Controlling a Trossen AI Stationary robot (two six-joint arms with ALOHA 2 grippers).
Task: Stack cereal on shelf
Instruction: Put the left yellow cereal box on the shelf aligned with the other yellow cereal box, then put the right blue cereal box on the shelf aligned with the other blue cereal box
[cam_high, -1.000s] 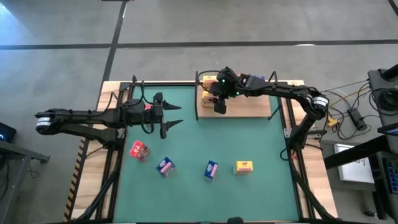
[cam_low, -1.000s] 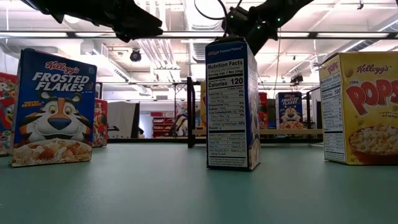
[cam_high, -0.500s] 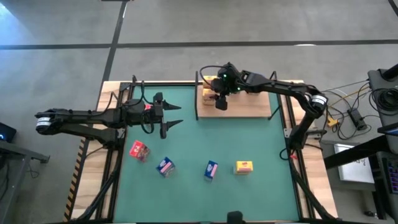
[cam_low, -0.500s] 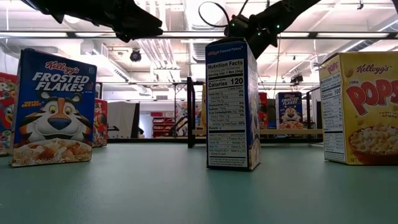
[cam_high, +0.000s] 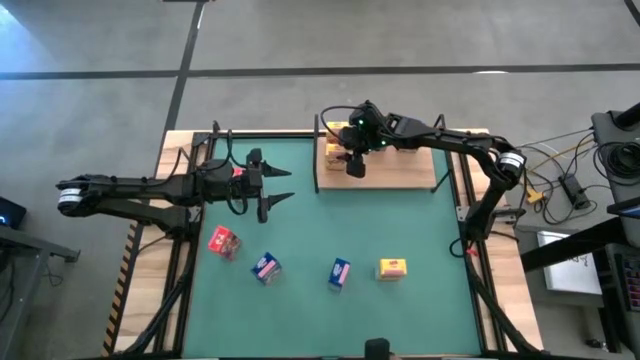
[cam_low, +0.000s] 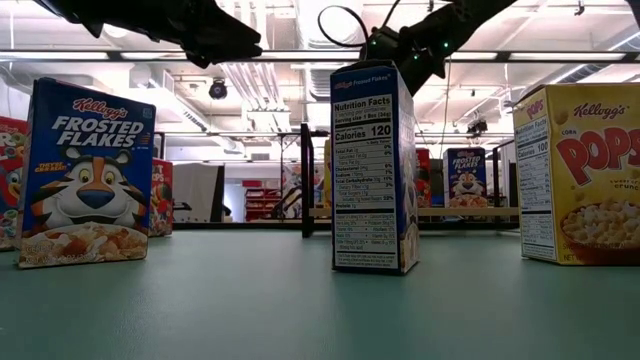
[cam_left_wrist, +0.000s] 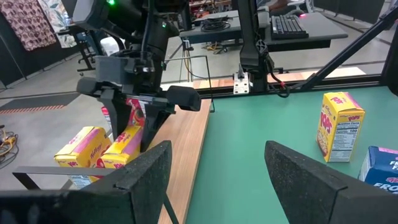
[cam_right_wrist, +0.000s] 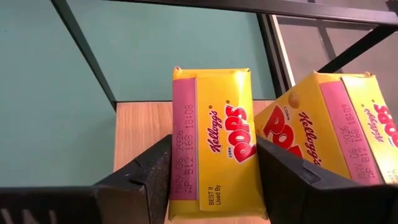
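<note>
From above, the shelf (cam_high: 385, 165), a pale wooden board with thin black posts at its corners, lies at the far edge of the green mat (cam_high: 320, 230). The right gripper (cam_high: 352, 165) hangs over the shelf's left end, where yellow boxes (cam_high: 333, 152) stand. Four more cereal boxes stand on the mat nearer the camera than the shelf: a red one (cam_high: 224, 242), two blue ones (cam_high: 266, 268) (cam_high: 340, 273) and a yellow one (cam_high: 392, 268). The left gripper (cam_high: 272, 190) hovers over the mat to the left of the shelf, its jaws spread and empty.

At table height, a blue Frosted Flakes box (cam_low: 85, 175) shows its tiger front; another blue box (cam_low: 373, 170) turns its nutrition panel forward, and a yellow Corn Pops box (cam_low: 580, 172) stands to the right. The shelf shows behind them as a thin strip.

In the left wrist view the right gripper (cam_left_wrist: 138, 121) stands over two yellow boxes (cam_left_wrist: 102, 148) on the shelf's end, a red and pink box seemingly behind it.

In the right wrist view its fingers (cam_right_wrist: 149, 180) flank a yellow Corn Pops box (cam_right_wrist: 214, 140) standing upright on the shelf, jaws parted on either side; whether they press it I cannot tell. A second yellow box (cam_right_wrist: 329, 124) stands just beside it, tilted.
</note>
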